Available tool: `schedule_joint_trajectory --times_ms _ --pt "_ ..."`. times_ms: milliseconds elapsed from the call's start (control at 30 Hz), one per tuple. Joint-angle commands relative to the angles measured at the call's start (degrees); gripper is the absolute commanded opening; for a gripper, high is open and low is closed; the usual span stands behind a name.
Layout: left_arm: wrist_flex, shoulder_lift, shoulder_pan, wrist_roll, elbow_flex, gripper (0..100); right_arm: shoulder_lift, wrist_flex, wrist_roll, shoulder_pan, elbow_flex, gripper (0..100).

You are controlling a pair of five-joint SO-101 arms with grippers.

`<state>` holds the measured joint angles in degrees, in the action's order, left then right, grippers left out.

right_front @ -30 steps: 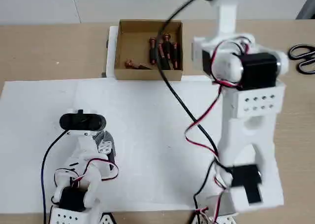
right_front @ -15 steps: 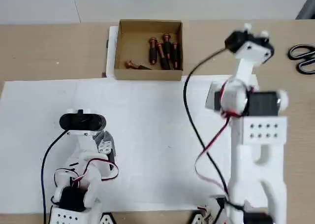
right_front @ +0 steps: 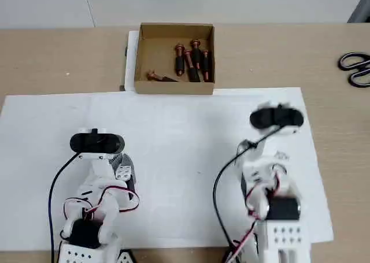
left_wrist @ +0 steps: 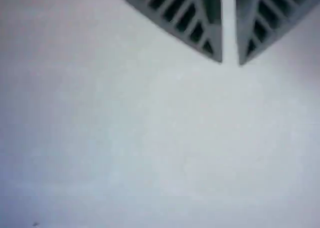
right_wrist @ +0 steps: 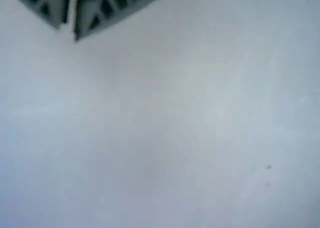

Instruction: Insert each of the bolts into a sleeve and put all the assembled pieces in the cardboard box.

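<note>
The cardboard box (right_front: pixel 173 88) stands at the back of the table, just past the white paper. Inside it lie several copper bolts in black sleeves (right_front: pixel 193 60), and one more piece (right_front: pixel 159 76) lies apart on the box's left side. Both arms are folded down near the front edge. My left gripper (left_wrist: pixel 229 62) is shut just above the paper, with nothing between its grey ribbed fingers (left_wrist: pixel 190 17). My right gripper (right_wrist: pixel 70 32) is also shut and holds nothing, close over the paper. In the high view the left arm (right_front: pixel 95 159) and right arm (right_front: pixel 272 165) sit far from the box.
A white paper sheet (right_front: pixel 179 141) covers the middle of the wooden table. Black scissors (right_front: pixel 355 66) lie at the far right edge. Black and red cables trail from both arms.
The right arm has come down from its raised pose beside the box and folded back onto the paper near the front edge. The left arm has stayed still.
</note>
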<state>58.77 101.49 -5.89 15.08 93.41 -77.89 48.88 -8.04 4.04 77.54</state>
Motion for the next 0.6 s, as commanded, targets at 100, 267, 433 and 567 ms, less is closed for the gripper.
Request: schedule_joint_trajectory --times_ms 100,267,433,567 --pt "-1.41 0.35 0.26 -0.53 0.04 1 -22.99 3.47 2.73 -0.22 10.99 0.4" --pt "-1.41 0.35 0.26 -0.62 0.04 1 -25.01 6.73 3.87 -0.48 12.84 0.4" --pt "-1.41 0.35 0.26 -0.62 0.04 1 -24.84 6.90 3.69 -0.48 13.36 0.4" --pt "-1.41 0.35 0.26 -0.62 0.04 1 -24.84 6.81 3.96 -0.57 16.79 0.4"
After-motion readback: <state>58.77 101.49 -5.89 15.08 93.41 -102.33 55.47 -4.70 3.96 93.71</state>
